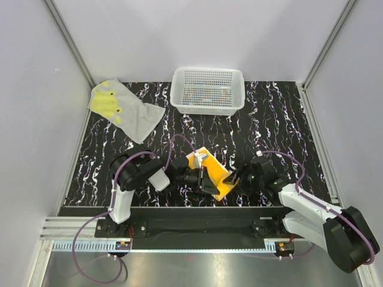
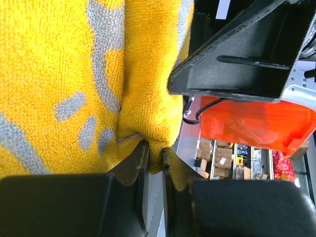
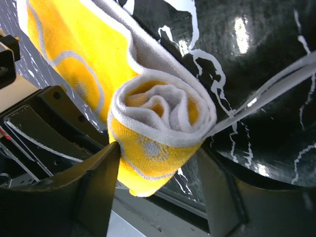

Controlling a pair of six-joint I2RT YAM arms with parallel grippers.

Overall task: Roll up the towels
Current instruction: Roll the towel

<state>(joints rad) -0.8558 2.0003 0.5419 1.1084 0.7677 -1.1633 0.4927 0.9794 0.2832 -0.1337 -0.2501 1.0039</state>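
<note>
A black, white-veined table (image 1: 269, 137) fills the middle of the frame, with a white perforated basket (image 1: 206, 108) at top centre and the grey towel (image 1: 122, 104), blotched yellow-green, lying spread out at the upper left. The yellow towel (image 1: 222, 179) sits at lower centre between the two arms, partly rolled. The left gripper (image 2: 154, 153) is nearly closed, pinching a fold of its edge, while the right gripper (image 3: 158, 168) has its jaws wide apart, one finger on either side of the towel's rolled end and close against it.
</note>
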